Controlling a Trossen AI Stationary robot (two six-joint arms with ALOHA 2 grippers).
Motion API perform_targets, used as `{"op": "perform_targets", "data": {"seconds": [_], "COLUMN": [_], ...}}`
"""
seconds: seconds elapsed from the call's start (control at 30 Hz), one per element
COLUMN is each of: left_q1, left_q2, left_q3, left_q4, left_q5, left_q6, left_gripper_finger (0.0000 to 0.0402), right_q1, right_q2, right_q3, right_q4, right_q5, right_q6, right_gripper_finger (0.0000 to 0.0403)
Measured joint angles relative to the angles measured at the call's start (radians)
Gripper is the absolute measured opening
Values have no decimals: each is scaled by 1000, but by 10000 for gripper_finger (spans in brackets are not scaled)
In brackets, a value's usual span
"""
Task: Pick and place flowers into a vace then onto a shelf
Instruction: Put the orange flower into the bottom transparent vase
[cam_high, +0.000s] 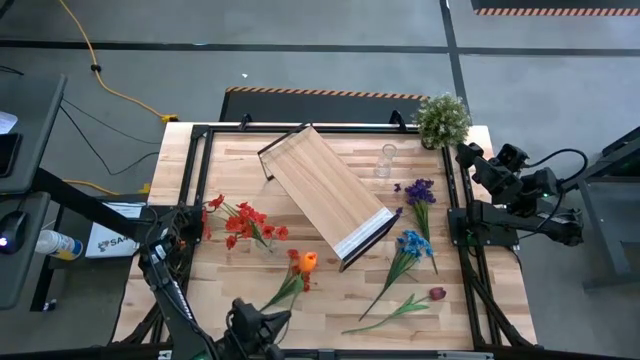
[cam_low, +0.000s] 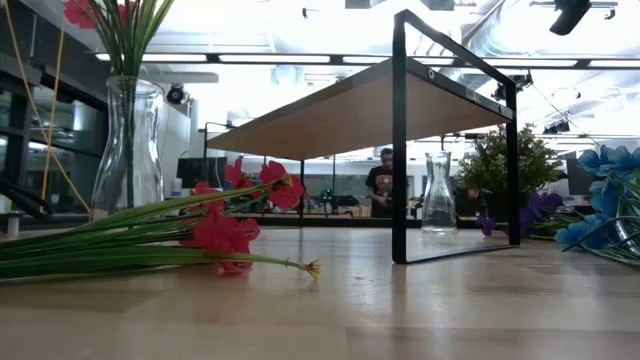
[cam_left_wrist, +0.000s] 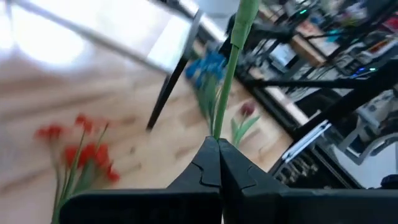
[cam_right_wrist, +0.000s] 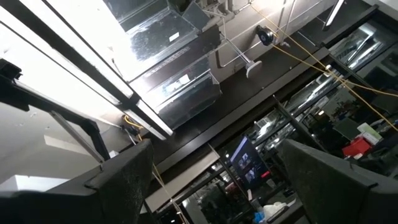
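The left gripper (cam_left_wrist: 219, 163) was at the near edge of the table, its fingers pinched tight on a green stem (cam_left_wrist: 229, 68) that rose past them; the bloom lay out of sight in that wrist view, so I could not say for sure which flower it was. The right gripper (cam_right_wrist: 214, 186) was drawn back at the table's right side, pointed up at the ceiling, its fingers spread wide and holding nothing. The shelf (cam_high: 325, 192) stood slantwise across the middle of the table. Red flowers (cam_high: 243, 223) lay left of it, an orange flower (cam_high: 305, 263) near the front, and blue flowers (cam_high: 411, 244), purple flowers (cam_high: 420, 190) and a dark red flower (cam_high: 437, 294) to its right. An empty glass vase (cam_high: 385, 160) stood beyond the shelf, and a potted plant (cam_high: 442, 119) occupied the far right corner.
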Motion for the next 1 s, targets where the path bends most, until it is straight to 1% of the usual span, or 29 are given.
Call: {"op": "perform_targets", "data": {"seconds": [0.13,0.47,0.6,0.7,0.77,0.87,1.0], "left_q1": [8,13,13,13,13,13,13], "left_q2": [0,-80,-122,-154,-175,-207,-275], "left_q3": [0,0,0,-6,-20,-57,-151], "left_q4": [0,0,0,0,0,1,0], "left_q5": [-52,-28,-62,-109,-152,-186,-214], "left_q6": [107,445,589,685,730,771,776], "left_gripper_finger": [21,21,21,21,21,21,21], "right_q1": [0,0,0,0,0,0,0], "right_q2": [0,0,0,0,0,0,0], "right_q3": [0,0,0,0,0,0,0], "right_q4": [0,0,0,0,0,0,0], "right_q5": [0,0,0,0,0,0,0], "right_q6": [2,2,23,32,32,32,32], "right_gripper_finger": [344,344,344,344,344,344,344]}}
